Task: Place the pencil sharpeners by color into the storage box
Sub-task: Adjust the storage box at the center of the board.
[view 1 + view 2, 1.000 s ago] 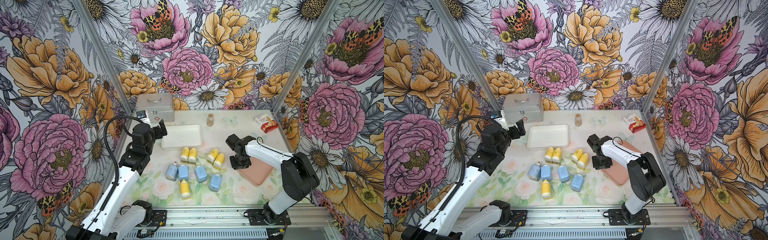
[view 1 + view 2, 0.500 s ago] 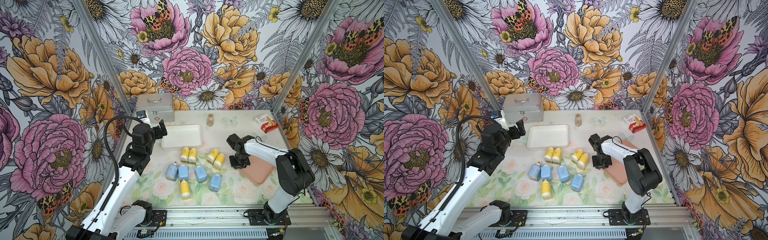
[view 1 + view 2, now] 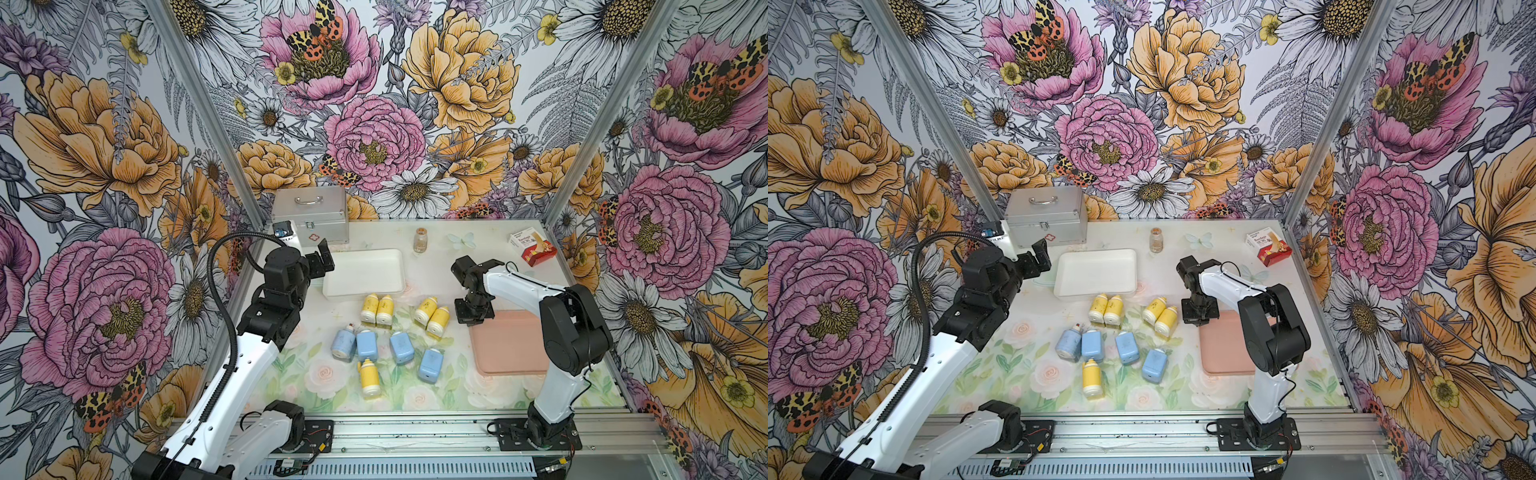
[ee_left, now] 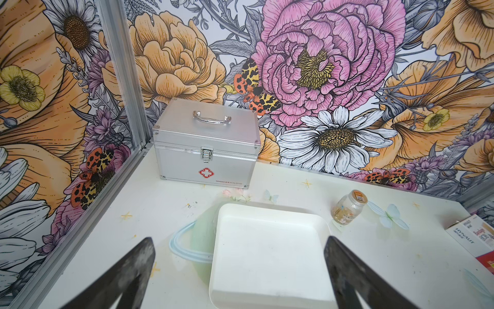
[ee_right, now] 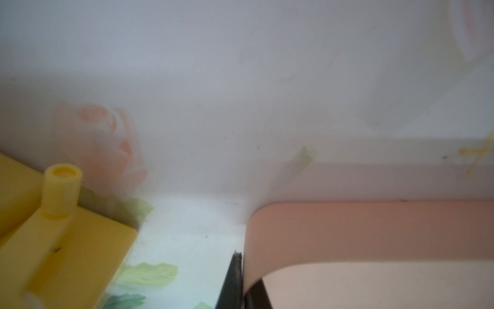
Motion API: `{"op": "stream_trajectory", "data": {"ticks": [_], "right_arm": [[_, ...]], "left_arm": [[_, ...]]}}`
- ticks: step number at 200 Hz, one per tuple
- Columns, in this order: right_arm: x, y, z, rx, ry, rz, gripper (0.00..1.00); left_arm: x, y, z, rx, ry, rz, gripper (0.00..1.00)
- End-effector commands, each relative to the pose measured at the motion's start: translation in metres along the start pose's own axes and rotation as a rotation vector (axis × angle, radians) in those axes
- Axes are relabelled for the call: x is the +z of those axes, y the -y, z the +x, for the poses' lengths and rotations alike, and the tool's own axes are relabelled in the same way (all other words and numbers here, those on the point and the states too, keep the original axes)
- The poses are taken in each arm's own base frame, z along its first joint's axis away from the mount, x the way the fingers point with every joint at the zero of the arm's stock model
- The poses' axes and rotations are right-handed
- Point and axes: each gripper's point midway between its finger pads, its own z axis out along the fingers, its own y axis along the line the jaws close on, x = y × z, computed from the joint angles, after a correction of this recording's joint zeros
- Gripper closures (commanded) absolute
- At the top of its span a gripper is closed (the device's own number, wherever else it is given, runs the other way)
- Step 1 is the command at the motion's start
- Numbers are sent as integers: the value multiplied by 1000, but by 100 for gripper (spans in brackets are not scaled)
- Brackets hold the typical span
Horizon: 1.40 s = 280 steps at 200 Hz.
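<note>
Five yellow pencil sharpeners (image 3: 385, 309) and four light blue ones (image 3: 401, 348) lie loose mid-table in both top views. A shallow white storage box (image 3: 363, 272) sits behind them, a pink one (image 3: 515, 353) to their right. My right gripper (image 3: 473, 321) points down at the pink box's far left corner. In the right wrist view it (image 5: 242, 259) is shut on the pink rim (image 5: 347, 227), one finger outside and one inside, and a yellow sharpener (image 5: 66, 240) lies close by. My left gripper (image 4: 238, 242) hovers open and holding nothing at the white box's (image 4: 270, 256) left end.
A silver first-aid case (image 3: 309, 214) stands in the back left corner. A small glass vial (image 3: 420, 240) and a red and white carton (image 3: 533, 248) sit along the back. A pale green shape printed on the table lies partly under the white box. Walls close three sides.
My right gripper has turned the pink box from slanted to square and its elbow has swung slightly left. The left arm and the sharpeners have not moved.
</note>
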Motion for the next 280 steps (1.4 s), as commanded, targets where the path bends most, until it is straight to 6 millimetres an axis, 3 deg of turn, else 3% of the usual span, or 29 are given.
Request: {"op": "stream_trajectory", "data": {"ticks": [1, 77, 159, 188, 233, 280], "right_arm": [[-4, -7, -20, -14, 35, -30, 94], [-13, -4, -68, -43, 68, -16, 92], [-12, 1, -78, -73, 74, 14, 77], [-27, 0, -78, -57, 110, 2, 70], [-72, 1, -55, -39, 180, -18, 65], [-111, -16, 19, -167, 167, -21, 65]], "left_arm": [[-4, -3, 4, 20, -1, -13, 1], [-3, -3, 7, 26, -9, -19, 2], [-2, 0, 10, 39, -14, -21, 1], [-3, 0, 11, 47, -10, -35, 1], [-11, 5, 3, 45, 14, -18, 1], [-26, -11, -5, -4, 64, -73, 1]]}}
